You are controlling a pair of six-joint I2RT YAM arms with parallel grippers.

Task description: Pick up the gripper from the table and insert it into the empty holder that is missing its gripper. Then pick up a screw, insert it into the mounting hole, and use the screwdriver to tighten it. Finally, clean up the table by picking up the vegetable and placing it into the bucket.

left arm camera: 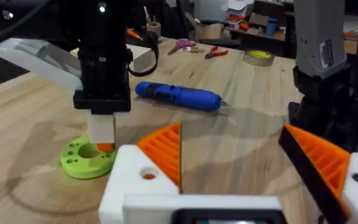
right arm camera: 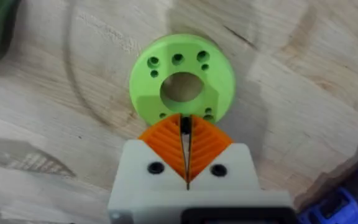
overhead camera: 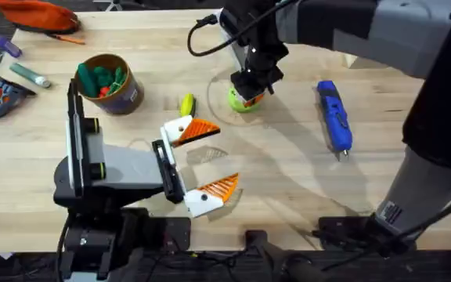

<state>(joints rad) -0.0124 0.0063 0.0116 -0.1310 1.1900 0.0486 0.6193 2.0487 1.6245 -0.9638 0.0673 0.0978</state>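
My right gripper [overhead camera: 250, 92] hangs at upper centre of the overhead view, directly above the green disc [overhead camera: 242, 100], its ribbed orange pads [right arm camera: 166, 144] clenched on a small dark part I take for a screw. The blue screwdriver [overhead camera: 334, 116] lies to its right, long axis running up-down. My left gripper [overhead camera: 202, 163] rests released at centre; the yellow vegetable [overhead camera: 186, 104] lies just above it, beside the brown bucket [overhead camera: 110, 84].

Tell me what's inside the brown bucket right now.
In the overhead view the bucket holds green and orange toy vegetables heaped near its rim. Anything beneath them and the bucket's bottom are covered. The yellow vegetable lies outside on the table, beside the bucket.
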